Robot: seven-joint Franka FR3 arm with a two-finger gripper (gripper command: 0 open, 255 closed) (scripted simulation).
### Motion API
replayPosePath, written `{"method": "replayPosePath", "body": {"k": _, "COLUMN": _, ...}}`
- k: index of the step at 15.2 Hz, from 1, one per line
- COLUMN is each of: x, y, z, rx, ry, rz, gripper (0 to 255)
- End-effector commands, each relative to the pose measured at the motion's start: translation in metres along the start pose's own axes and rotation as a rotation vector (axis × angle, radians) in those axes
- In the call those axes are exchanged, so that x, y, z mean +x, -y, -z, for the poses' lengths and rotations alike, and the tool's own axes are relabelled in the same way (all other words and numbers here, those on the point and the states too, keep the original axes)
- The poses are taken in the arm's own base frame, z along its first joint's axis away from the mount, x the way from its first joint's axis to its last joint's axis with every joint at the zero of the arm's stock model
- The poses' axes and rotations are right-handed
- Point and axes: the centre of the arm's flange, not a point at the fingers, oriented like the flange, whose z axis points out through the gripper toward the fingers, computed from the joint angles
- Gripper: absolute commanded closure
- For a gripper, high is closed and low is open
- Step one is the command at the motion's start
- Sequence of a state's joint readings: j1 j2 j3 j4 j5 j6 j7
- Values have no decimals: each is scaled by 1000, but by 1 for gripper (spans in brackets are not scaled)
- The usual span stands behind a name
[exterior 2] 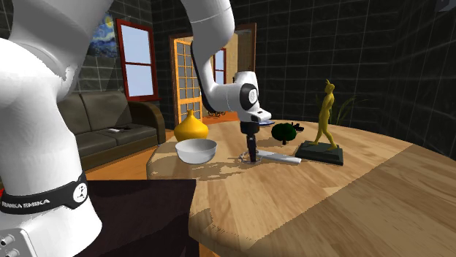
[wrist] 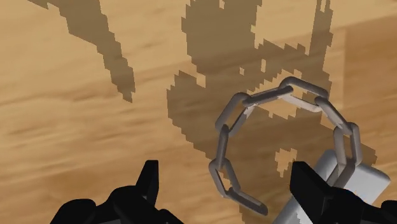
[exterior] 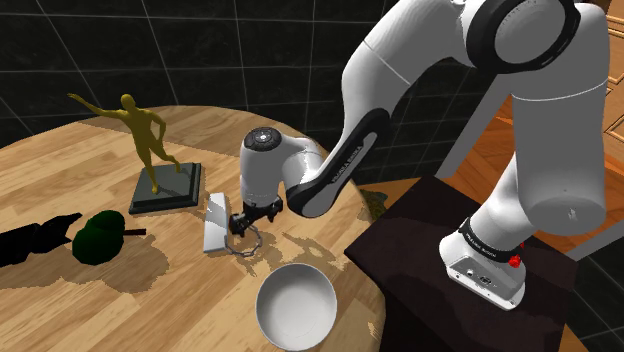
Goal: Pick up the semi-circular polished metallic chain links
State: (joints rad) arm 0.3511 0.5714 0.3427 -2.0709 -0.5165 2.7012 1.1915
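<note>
Black gripper (wrist: 226,170), spread wide, hangs just above grey chain links (wrist: 272,95).

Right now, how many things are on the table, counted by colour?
White or grey: 3 (bowl, flat block, chain)
Yellow or gold: 2 (figurine, gourd shape)
Green: 1 (green lump)
Black: 1 (black shape)
Total: 7

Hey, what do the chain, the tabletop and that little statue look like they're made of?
Chain: grey metal, likely steel, judging by its soft sheen and the pale highlights along the links. Tabletop: wood, light brown with streaked grain and a smooth finish. Statue: gold-coloured, perhaps brass or just painted; its even yellow shine leaves that open.
</note>
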Motion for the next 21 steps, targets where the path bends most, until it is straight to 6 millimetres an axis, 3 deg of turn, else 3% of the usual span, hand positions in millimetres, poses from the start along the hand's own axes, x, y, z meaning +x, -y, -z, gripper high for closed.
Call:
{"method": "replayPosePath", "body": {"k": 1, "x": 0, "y": 0, "z": -10, "rx": 0, "ry": 0, "rz": 0, "gripper": 0}}
{"method": "replayPosePath", "body": {"k": 3, "x": -2, "y": -1, "z": -24, "rx": 0, "ry": 0, "rz": 0, "gripper": 0}}
{"method": "replayPosePath", "body": {"k": 5, "x": -2, "y": -1, "z": -24, "rx": 0, "ry": 0, "rz": 0, "gripper": 0}}
{"method": "replayPosePath", "body": {"k": 6, "x": -3, "y": -1, "z": -24, "rx": 0, "ry": 0, "rz": 0, "gripper": 255}}
{"method": "replayPosePath", "body": {"k": 15, "x": -2, "y": -1, "z": -24, "rx": 0, "ry": 0, "rz": 0, "gripper": 255}}
{"method": "replayPosePath", "body": {"k": 21, "x": 2, "y": 1, "z": 8, "rx": 0, "ry": 0, "rz": 0, "gripper": 255}}
